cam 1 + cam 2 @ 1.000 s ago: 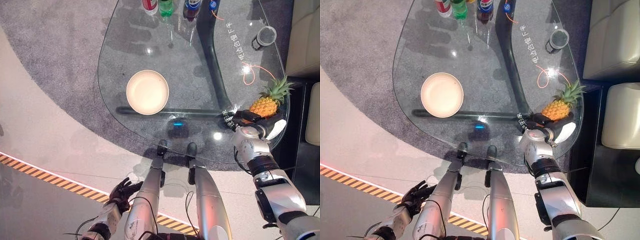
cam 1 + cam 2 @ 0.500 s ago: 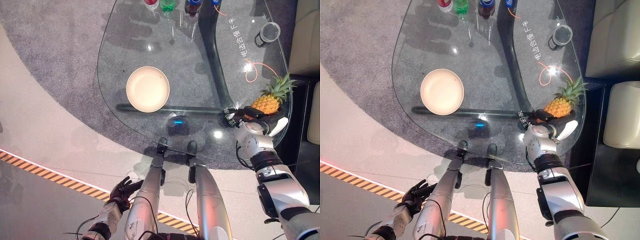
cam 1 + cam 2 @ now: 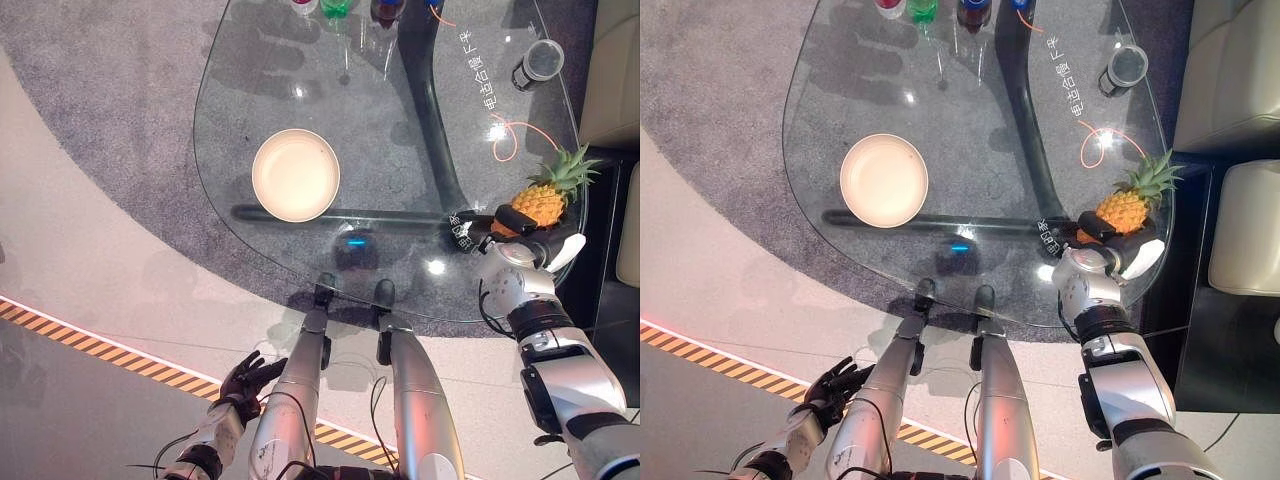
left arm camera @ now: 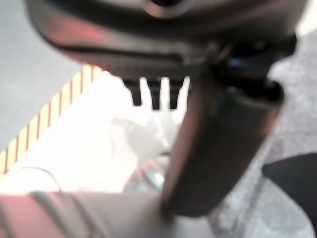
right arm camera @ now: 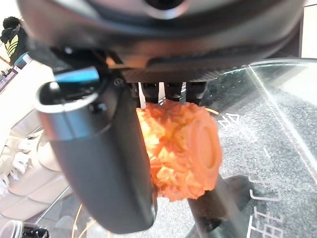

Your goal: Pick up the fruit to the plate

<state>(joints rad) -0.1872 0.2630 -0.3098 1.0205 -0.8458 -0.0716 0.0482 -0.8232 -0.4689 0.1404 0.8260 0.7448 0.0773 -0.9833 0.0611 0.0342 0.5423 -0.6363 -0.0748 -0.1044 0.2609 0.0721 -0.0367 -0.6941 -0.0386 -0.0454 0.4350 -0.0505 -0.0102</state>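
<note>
A small pineapple (image 3: 542, 201) lies on the right edge of the glass table (image 3: 390, 130), its green crown pointing away from me. My right hand (image 3: 1096, 228) sits at the fruit's base, the dark thumb laid across the orange body and the white-covered back of the hand on the outer side. In the right wrist view the pineapple (image 5: 181, 148) is held between thumb (image 5: 99, 163) and fingers. The cream plate (image 3: 296, 175) lies bare on the table's near left part, well apart from the fruit. My left hand (image 3: 246, 381) hangs low over the floor, fingers relaxed and holding nothing.
Several bottles (image 3: 334, 7) stand at the table's far edge. A dark cup (image 3: 1124, 67) is at the far right, with an orange loop (image 3: 1102, 146) marked on the glass near it. Pale sofa cushions (image 3: 1240, 80) border the right side. Striped tape (image 3: 100, 352) crosses the floor.
My right hand's thumb has come further over the pineapple's base, and hand and fruit have shifted slightly right. The view has shifted a little. The left hand is unchanged.
</note>
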